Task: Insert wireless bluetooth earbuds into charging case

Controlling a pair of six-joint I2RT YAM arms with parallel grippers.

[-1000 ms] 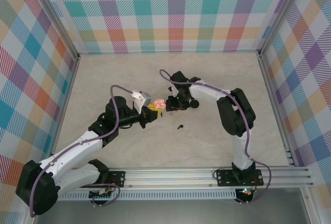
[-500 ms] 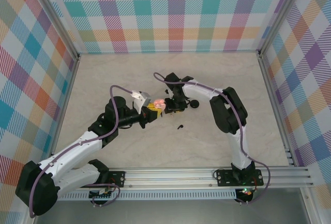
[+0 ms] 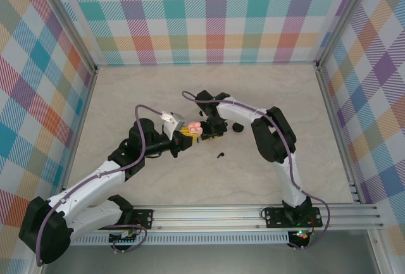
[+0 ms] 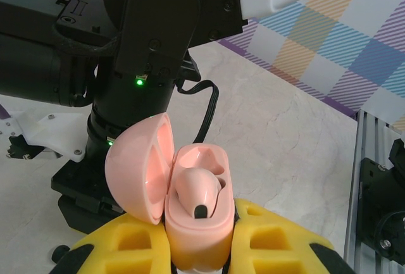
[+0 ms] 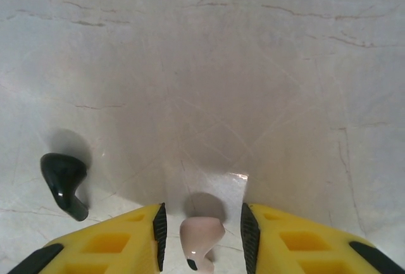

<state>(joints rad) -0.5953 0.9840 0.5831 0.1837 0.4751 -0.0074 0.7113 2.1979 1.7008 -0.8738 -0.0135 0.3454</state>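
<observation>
Left wrist view had the best angle. The left gripper (image 4: 201,255) was clamped on the pink charging case (image 4: 190,233) with the lid (image 4: 142,166) flipped open. One pale pink earbud (image 4: 197,193) sat in its slot and the empty slot (image 4: 214,160) was right next to it. The right arm's black body loomed just behind the case.

On the right wrist cam, the second pale pink earbud (image 5: 201,239) was between the yellow pads (image 5: 114,242) of the right gripper (image 5: 202,214). A sliver of gap showed on either side, so I honestly couldn't tell if it was pinched or the jaws were loose around it. A black earbud (image 5: 63,182) lay on the table (image 5: 266,65), off to one side.

My read was that the step in hand was picking bud number two up off the table. Then I'd line the stem up with the empty slot and come down straight, not slanted. I'd also stay clear of the lid and the seated bud, with the case held level. These buds looked tiny and glossy, so a sideways nudge could probably pop one out. I'd only let go once it had dropped fully in.
</observation>
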